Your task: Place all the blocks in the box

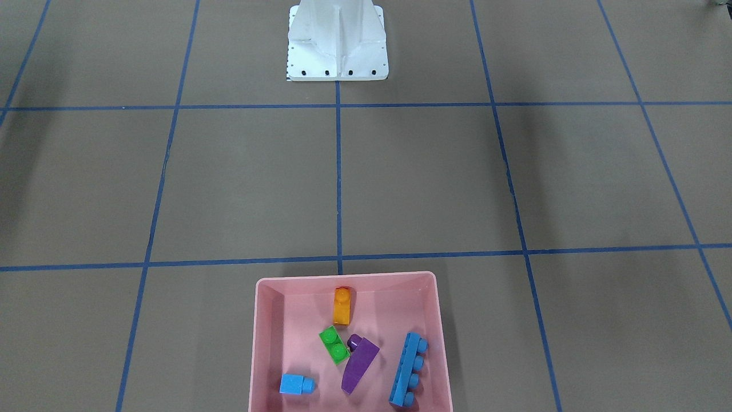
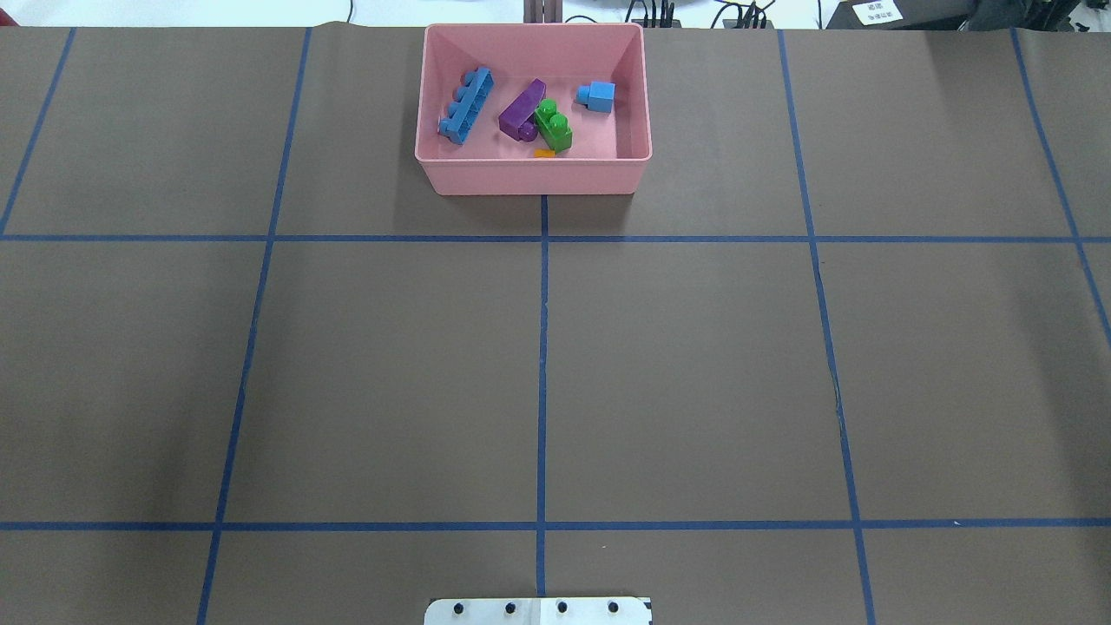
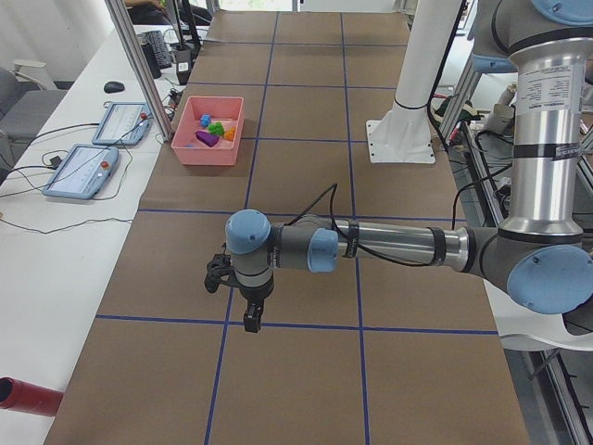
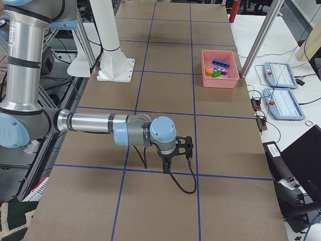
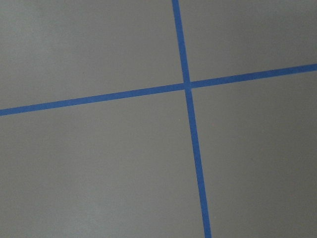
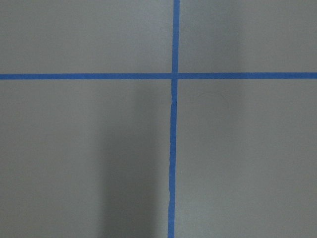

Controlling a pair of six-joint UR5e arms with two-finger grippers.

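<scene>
there, blue bar (image 1: 407, 371) seemingly lies at a slant to box (image 1: 444, 343) wall.

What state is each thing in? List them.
box: holds all five blocks
orange block: inside box
green block: inside, studs up
purple wedge: inside, beside green block
long blue bar: inside, on its side
small blue cube: inside, on its side
left gripper: empty, cannot tell whether open or closed
right gripper: empty, cannot tell whether open or closed

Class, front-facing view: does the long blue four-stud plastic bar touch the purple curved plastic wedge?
No, bare pink tray floor shows between the long blue four-stud bar and the purple curved wedge.
</scene>
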